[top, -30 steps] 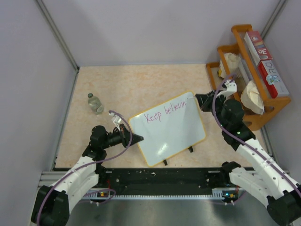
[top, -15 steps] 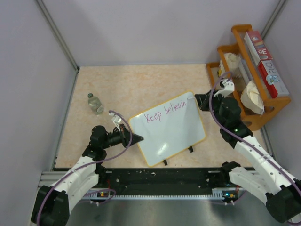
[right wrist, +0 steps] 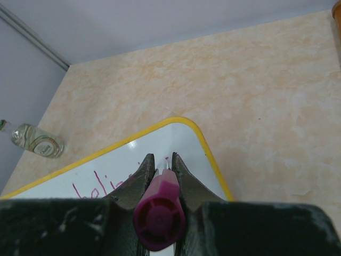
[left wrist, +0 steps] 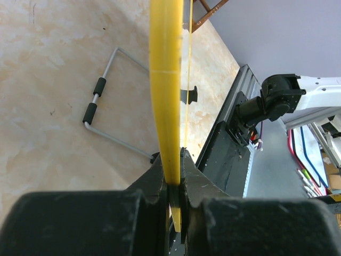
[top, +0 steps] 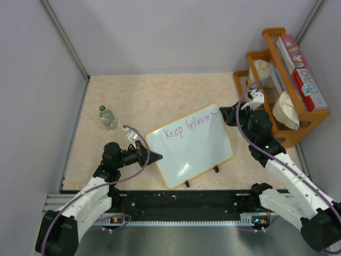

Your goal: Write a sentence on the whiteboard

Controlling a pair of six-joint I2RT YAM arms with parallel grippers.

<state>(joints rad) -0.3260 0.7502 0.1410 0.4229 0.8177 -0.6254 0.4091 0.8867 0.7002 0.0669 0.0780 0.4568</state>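
Observation:
The whiteboard (top: 194, 148), white with a yellow rim, lies tilted in the middle of the table. Pink words reading "Keep believin" (top: 186, 127) run along its upper edge. My left gripper (top: 157, 156) is shut on the board's left rim, and the yellow rim (left wrist: 164, 80) runs straight up from my left gripper (left wrist: 174, 178) in the left wrist view. My right gripper (top: 224, 113) is shut on a purple-pink marker (right wrist: 159, 216) at the board's upper right corner. The marker's tip points down at the whiteboard (right wrist: 176, 141) just past the last letters (right wrist: 101, 189), between the fingers of my right gripper (right wrist: 161, 158).
A small clear bottle (top: 107, 117) stands at the left of the table. A wooden rack (top: 282, 80) with boxes and cloths sits at the right. The board's wire stand (left wrist: 101, 114) and black clips (top: 201, 177) show beneath and on its near edge.
My right gripper with the marker has shifted slightly left and down, and the last letters have grown a little. The left arm has held still.

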